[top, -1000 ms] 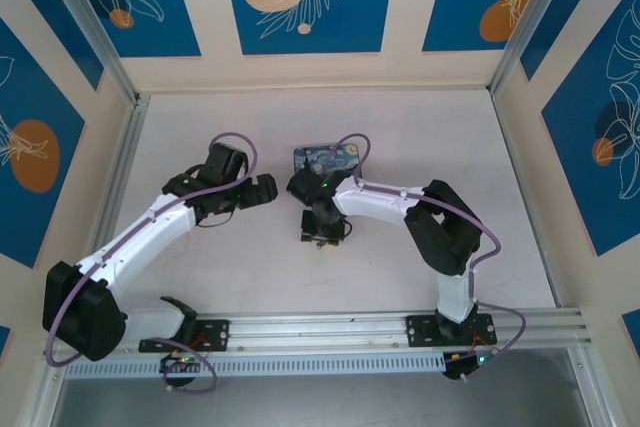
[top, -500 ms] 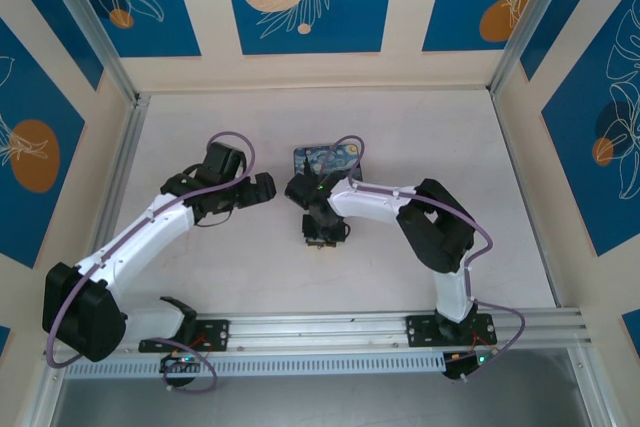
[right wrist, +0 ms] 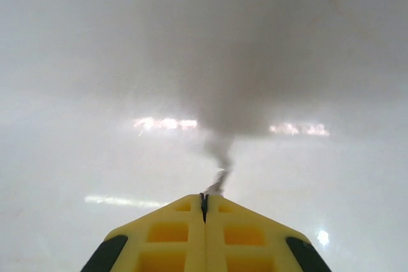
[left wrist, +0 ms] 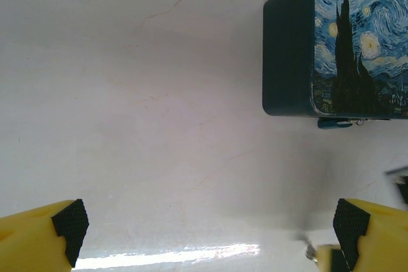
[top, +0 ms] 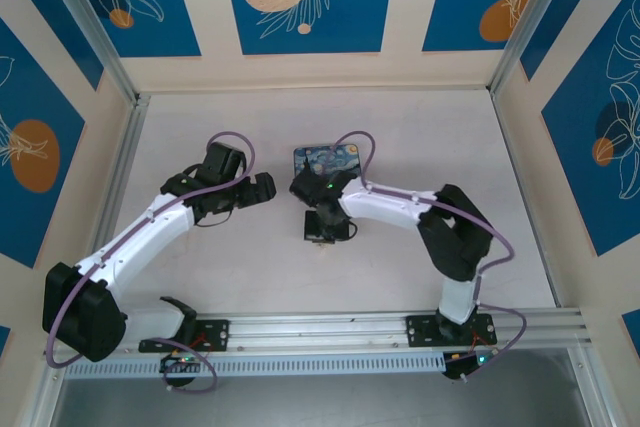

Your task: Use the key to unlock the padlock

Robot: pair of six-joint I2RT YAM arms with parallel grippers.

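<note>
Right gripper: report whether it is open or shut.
Shut. In the right wrist view, the yellow fingers of the right gripper meet along a thin seam, pinching the key, a thin dark sliver, at their tips.

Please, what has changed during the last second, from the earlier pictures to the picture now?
The right gripper closed its fingers and now pinches a thin dark sliver, apparently the key. The elbow of that arm swung a little to the right. The left gripper stayed open and in place, and the painted box did not move.
</note>
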